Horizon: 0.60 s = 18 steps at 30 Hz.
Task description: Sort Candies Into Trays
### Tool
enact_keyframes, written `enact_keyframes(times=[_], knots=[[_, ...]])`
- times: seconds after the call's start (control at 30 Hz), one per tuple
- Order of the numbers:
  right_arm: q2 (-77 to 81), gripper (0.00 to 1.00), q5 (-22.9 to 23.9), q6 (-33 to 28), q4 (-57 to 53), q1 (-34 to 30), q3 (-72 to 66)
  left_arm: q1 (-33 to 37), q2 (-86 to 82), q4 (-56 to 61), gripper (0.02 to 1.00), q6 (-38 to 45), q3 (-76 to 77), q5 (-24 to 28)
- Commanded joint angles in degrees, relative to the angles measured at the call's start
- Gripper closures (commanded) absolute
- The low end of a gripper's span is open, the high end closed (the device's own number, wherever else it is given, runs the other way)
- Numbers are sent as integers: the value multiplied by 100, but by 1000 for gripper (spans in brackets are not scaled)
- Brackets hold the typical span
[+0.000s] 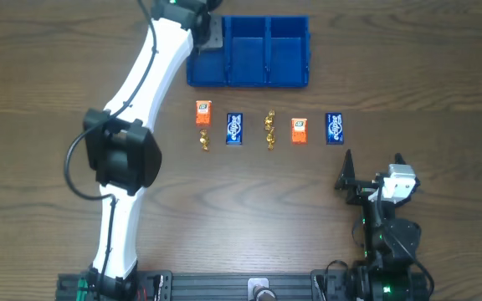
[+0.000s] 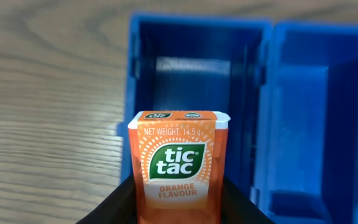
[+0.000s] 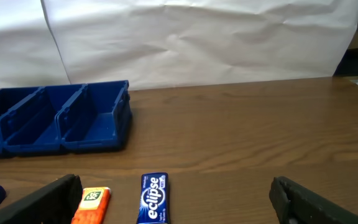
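Left tool (image 2: 179,211) clamped on an orange candy box (image 2: 179,158), its wrist view placing box at the blue tray (image 2: 263,93), left-end compartment, top view adding right tool (image 1: 373,170) spread wide, empty, row of candies (image 1: 269,127) on worktop (image 1: 40,84) between tray and right tool.

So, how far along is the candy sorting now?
Done: nothing visible, the blue tray compartments that show look empty. In hand: the left gripper holds an orange box at the tray's left compartment. Left on the table: two orange boxes, two blue packs and gold candies. The right gripper is open beside them.
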Motion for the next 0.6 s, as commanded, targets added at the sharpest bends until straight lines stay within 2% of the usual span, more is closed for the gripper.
enact_keyframes(times=[0.03,0.1,0.13,0.17,0.23,0.27,0.5,0.6], knots=[[-44,3,-31,-74,4,-20,-31,26,92,7,689,-85,170,66],[-44,1,-28,-74,4,-20,-31,26,122,15,645,-85,170,66],[-44,1,-28,-74,7,-20,-31,26,125,22,573,-85,170,66],[-44,1,-28,-74,7,-20,-31,26,129,24,450,-90,170,70],[-44,1,-28,-74,7,-20,-31,28,129,46,73,-107,170,85],[-44,1,-28,-74,4,-20,-31,28,129,68,18,-105,170,105],[-44,1,-28,-74,4,-20,-31,4,-105,-48,18,-103,157,544],[-44,1,-28,-74,7,-20,-31,-190,-614,-505,18,17,-87,455]])
